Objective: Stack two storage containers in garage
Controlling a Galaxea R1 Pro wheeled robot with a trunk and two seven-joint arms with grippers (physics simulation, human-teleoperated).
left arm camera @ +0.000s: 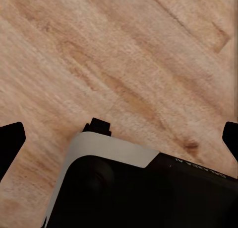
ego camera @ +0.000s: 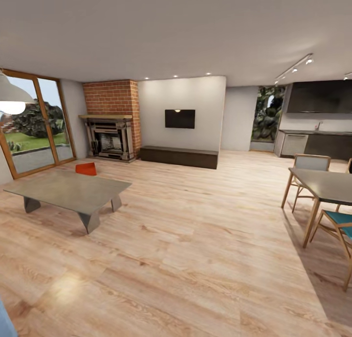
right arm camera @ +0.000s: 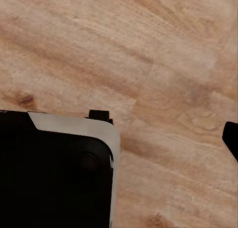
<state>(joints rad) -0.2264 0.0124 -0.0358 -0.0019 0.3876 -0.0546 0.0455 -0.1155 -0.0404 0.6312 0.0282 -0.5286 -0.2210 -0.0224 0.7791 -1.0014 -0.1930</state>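
Head view. I face the living room: brick fireplace (ego camera: 111,117) at upper left, wall TV (ego camera: 180,118) at centre, a long dark bench (ego camera: 179,156) below it, glass doors (ego camera: 36,122) at the left edge. One orange-red storage container (ego camera: 86,168) shows at middle left, just past the far edge of the low grey surface (ego camera: 71,191); whether it stands on the wood floor (ego camera: 195,239) behind the surface or on the surface's far edge, I cannot tell. Only its upper part is visible, so its long axis is not readable. A dining table (ego camera: 327,185) and chairs (ego camera: 308,166) occupy the right edge. The container lies ahead and to the left of me, well apart, so my left arm is, by my judgement, the nearer one once the base has closed in.

Left wrist view. My left gripper (left arm camera: 119,138) looks down on wood planks and my own dark base with its pale trim (left arm camera: 114,153). Its two dark fingertips (left arm camera: 10,138) sit at opposite frame edges, spread wide apart, holding nothing.

Right wrist view. My right gripper shows one dark fingertip (right arm camera: 231,136) at the right edge, over planks and the base body (right arm camera: 54,173). With its partner out of frame, I cannot tell whether the jaws are apart.
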